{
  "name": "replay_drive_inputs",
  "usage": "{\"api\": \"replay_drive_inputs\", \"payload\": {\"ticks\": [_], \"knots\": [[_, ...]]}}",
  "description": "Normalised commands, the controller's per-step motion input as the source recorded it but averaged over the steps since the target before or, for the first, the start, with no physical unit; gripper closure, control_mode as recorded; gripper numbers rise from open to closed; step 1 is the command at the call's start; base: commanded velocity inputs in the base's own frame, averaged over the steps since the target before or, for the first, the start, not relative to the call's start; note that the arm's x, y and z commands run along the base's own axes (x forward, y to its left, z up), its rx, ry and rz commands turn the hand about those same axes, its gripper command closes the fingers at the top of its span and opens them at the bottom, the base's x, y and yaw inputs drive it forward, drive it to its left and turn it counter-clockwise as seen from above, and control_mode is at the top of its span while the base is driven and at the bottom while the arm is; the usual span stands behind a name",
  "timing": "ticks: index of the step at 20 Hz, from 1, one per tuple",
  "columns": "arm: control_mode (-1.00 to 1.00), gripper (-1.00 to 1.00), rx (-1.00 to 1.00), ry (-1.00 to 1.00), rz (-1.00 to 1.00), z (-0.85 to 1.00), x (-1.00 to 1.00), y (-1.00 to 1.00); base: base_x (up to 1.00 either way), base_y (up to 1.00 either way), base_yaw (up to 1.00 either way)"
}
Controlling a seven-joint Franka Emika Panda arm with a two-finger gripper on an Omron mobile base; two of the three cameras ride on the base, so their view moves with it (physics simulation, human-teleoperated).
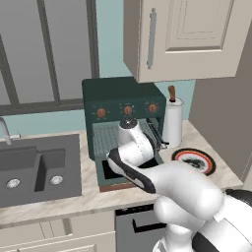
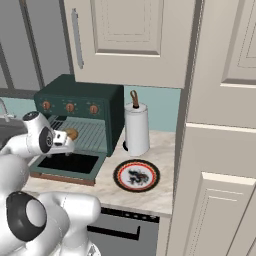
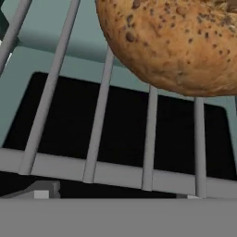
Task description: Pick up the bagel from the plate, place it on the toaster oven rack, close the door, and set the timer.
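Observation:
The dark green toaster oven (image 1: 123,91) (image 2: 80,92) stands on the counter with its door (image 1: 101,173) (image 2: 97,167) folded down flat in front. The golden-brown bagel (image 2: 71,133) (image 3: 176,41) lies on the toaster oven rack (image 1: 106,138) (image 2: 92,135) (image 3: 99,115), near its front edge. My gripper (image 2: 64,142) hovers just in front of the bagel, over the open door, open and holding nothing. In the hand view the door's black glass (image 3: 125,125) lies below the rack bars. The plate (image 1: 194,160) (image 2: 136,175) sits bare on the counter to the right of the oven.
A white paper-towel roll (image 1: 172,120) (image 2: 136,127) stands right of the oven, behind the plate. A dark sink (image 1: 34,170) lies to the left. Beige wall cabinets (image 1: 187,39) hang above, and a tall cabinet (image 2: 220,150) closes the right side.

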Motion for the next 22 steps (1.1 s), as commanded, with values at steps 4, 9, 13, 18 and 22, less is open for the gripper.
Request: {"api": "replay_drive_inputs", "payload": {"ticks": [4, 9, 13, 18, 22], "knots": [[-1.00, -1.00, 0.00, -0.03, -0.02, 0.00, 0.58, 0.00, 0.00, 0.00, 0.00], [-1.00, -1.00, 0.00, -0.07, -0.02, 0.00, 0.65, 0.01, 0.00, 0.00, 0.00], [-1.00, -1.00, 0.00, -0.10, -0.02, 0.06, 0.57, 0.01, 0.00, 0.00, 0.00], [-1.00, -1.00, 0.00, -0.10, -0.02, 0.14, 0.30, 0.00, 0.00, 0.00, 0.00], [-1.00, -1.00, 0.00, -0.09, -0.01, 0.15, 0.11, 0.01, 0.00, 0.00, 0.00]]}}
